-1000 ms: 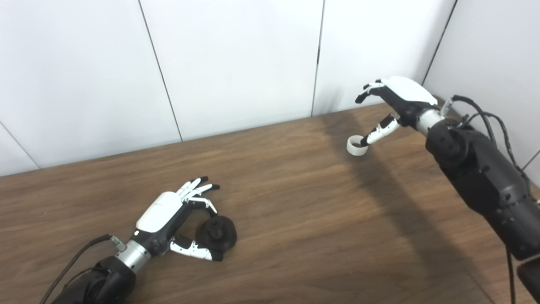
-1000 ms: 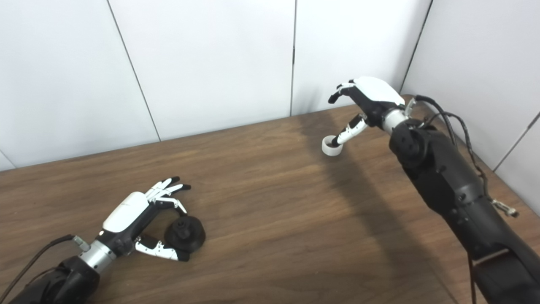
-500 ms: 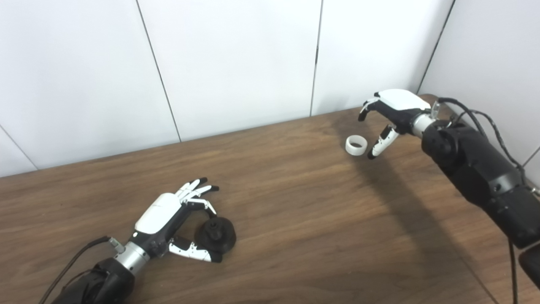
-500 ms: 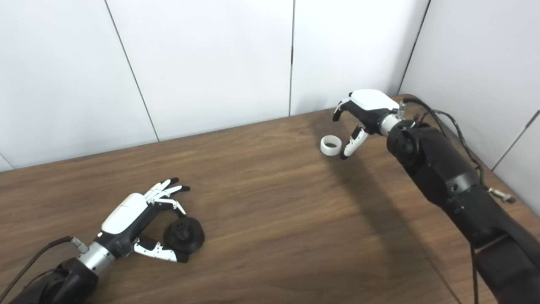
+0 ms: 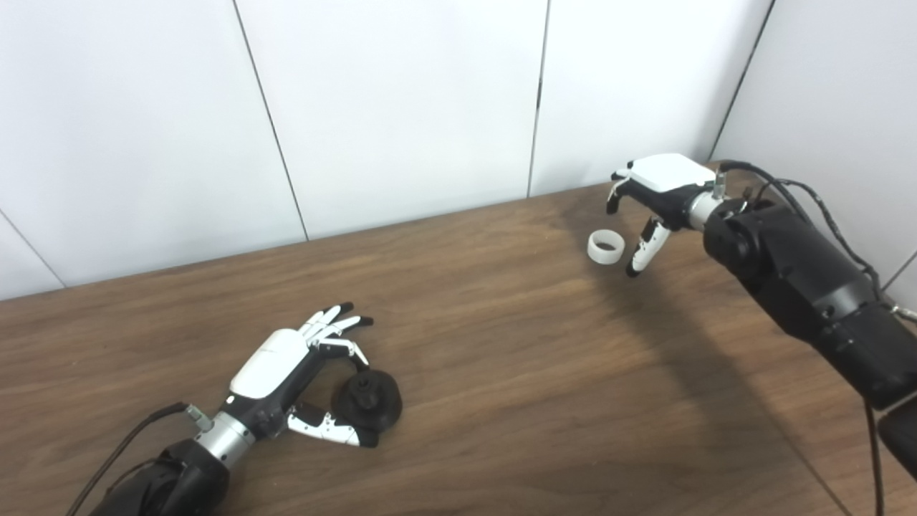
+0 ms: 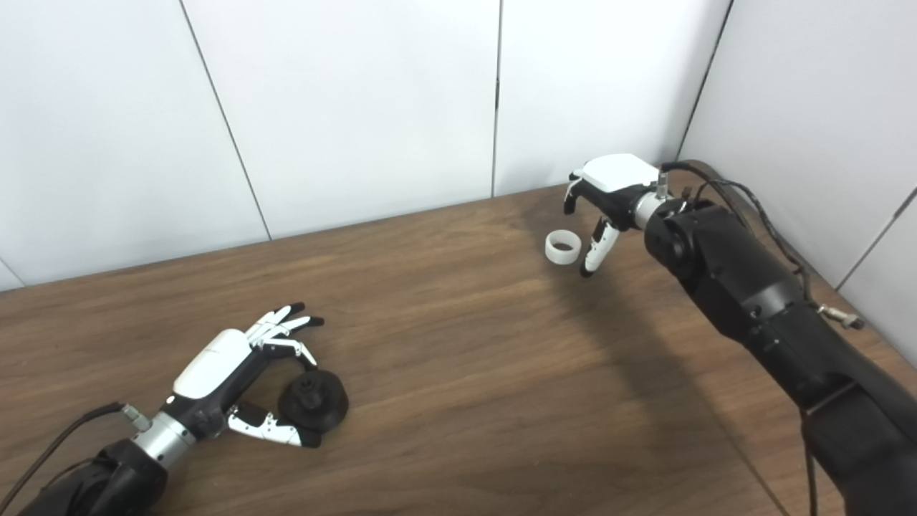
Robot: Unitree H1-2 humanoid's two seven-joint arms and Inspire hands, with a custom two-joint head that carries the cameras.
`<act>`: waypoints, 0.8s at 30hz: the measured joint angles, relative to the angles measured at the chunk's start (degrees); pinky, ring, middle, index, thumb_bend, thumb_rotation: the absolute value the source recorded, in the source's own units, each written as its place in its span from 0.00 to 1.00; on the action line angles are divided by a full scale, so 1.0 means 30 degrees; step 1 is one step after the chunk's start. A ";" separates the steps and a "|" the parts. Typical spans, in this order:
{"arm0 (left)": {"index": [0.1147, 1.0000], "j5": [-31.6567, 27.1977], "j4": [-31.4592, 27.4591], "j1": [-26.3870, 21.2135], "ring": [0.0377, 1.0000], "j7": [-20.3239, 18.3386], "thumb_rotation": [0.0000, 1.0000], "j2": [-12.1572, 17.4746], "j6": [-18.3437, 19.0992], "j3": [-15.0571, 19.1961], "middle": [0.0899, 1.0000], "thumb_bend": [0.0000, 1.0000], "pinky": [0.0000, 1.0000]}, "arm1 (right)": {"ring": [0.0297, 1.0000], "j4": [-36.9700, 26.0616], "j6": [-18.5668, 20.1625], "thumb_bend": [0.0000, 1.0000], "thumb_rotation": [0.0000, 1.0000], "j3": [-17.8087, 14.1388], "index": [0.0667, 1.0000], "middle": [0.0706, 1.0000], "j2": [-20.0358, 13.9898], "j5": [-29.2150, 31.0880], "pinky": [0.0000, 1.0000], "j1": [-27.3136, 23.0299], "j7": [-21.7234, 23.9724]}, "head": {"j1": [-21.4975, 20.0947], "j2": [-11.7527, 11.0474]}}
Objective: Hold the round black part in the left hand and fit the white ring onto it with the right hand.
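Observation:
The round black part is held above the wooden table at the front left. My left hand holds it, with the fingers arched over its far side and the thumb along its near side. The part is clear of the table. The white ring lies flat on the table at the back right. My right hand hovers palm down just right of the ring, open, with the thumb pointing down beside the ring. The same scene shows in the right eye view, with the ring and the part.
White wall panels stand behind the table and along its right side, close to my right hand. My right arm and its cables run along the table's right edge.
The ring still lies flat on the table. My right hand has come lower and turned palm down. The left hand has not moved.

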 measured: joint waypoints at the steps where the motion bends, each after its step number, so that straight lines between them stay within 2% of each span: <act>1: 0.41 0.0000 0.0000 0.0002 1.00 0.0001 0.06 0.0000 0.0000 0.0001 0.89 0.52 1.00 | 1.00 0.0026 -0.0032 1.00 0.29 0.0065 0.71 0.96 0.0000 -0.0065 1.00 -0.0021 0.0037 | 0.0000 0.0000; 8: 0.41 0.0000 -0.0042 0.0074 1.00 0.0013 0.06 -0.0006 -0.0004 0.0030 0.89 0.52 1.00 | 1.00 0.0509 -0.0786 1.00 0.27 0.0435 0.70 0.95 0.0047 -0.0501 1.00 -0.0535 0.0138 | 0.0117 -0.0030; 14: 0.41 0.0001 -0.0206 0.0245 1.00 0.0012 0.06 -0.0012 0.0000 0.0172 0.89 0.52 1.00 | 1.00 0.0992 -0.1401 0.98 0.25 0.0439 0.69 0.95 0.0351 -0.0745 1.00 -0.0547 -0.0461 | 0.0146 -0.0059; 24: 0.41 0.0000 -0.0503 0.0567 1.00 -0.0119 0.06 -0.0056 0.0000 0.0424 0.90 0.52 1.00 | 1.00 0.1170 -0.1554 0.93 0.26 0.0437 0.69 0.95 0.0589 -0.0794 1.00 -0.0550 -0.0507 | 0.0322 -0.0030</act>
